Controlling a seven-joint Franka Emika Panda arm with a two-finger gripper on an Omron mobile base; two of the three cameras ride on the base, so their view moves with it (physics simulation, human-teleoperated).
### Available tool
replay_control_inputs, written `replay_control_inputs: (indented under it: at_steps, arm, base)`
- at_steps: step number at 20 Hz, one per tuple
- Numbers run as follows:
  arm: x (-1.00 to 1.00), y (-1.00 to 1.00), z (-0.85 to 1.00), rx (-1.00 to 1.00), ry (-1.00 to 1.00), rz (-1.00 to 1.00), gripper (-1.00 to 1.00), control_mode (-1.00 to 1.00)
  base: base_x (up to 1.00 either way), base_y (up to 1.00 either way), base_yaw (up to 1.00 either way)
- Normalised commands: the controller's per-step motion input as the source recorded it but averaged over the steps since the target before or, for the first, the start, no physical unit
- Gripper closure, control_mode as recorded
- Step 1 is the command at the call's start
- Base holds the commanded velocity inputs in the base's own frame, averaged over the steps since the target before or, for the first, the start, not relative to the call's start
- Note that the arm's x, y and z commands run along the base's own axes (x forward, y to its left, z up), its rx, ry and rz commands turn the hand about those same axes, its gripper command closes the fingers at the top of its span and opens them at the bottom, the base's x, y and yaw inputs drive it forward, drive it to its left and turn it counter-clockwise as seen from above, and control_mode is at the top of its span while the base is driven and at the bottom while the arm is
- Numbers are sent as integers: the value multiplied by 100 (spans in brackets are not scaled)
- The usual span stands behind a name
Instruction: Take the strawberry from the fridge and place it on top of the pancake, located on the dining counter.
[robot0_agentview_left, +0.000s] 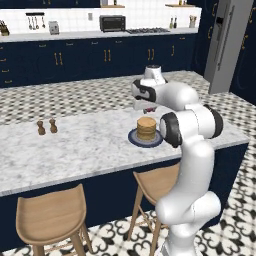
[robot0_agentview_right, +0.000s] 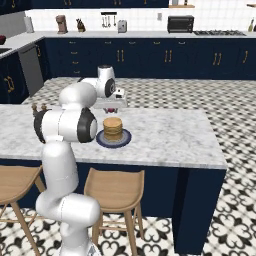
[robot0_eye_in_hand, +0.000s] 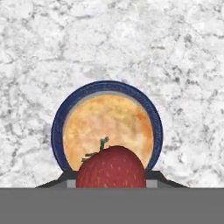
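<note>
A: One strawberry, red, green-leafed; clamped in claw, jaws drawn narrow around it. Carried, not set down.

B: Location of claw?

A: Above bench, just behind pancake in left base view; hung over the stack, apart from it, no contact visible. Pointed straight down, hence plate and pancake top seen round and face-on in hand view.

B: Reason for that hold?

A: Probably for a release from overhead: fruit kept low in the jaws, so as to land on the flat top rather than roll off. Not quite centred yet, going by hand view; stack middle lies a little ahead of the berry.

B: One plate, then. Purpose?

A: Dark blue rim, under the stack; keeps pancake off the marble, gives a margin should the berry tumble.

B: Other entries?

A: Two small brown shakers, well apart to the left on bench. Two wooden stools tucked under the near edge. Fridge, grey, far right, doors shut.

B: Status?

A: Fetched from fridge; placing not yet done.
</note>
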Motion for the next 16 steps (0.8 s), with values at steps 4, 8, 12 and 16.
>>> replay_control_inputs:
  at_steps: [4,8,12,16]
  arm:
    - [55,-1,-48,0,4,0,100,-100]
    - [-9,0,-18,0,15,0,100,-100]
    - [-30,-7,0,1,12,0,100,-100]
    - [-28,0,-6,0,13,0,100,-100]
  base:
    - [0,0,0]
    - [0,0,0]
    - [0,0,0]
    - [0,0,0]
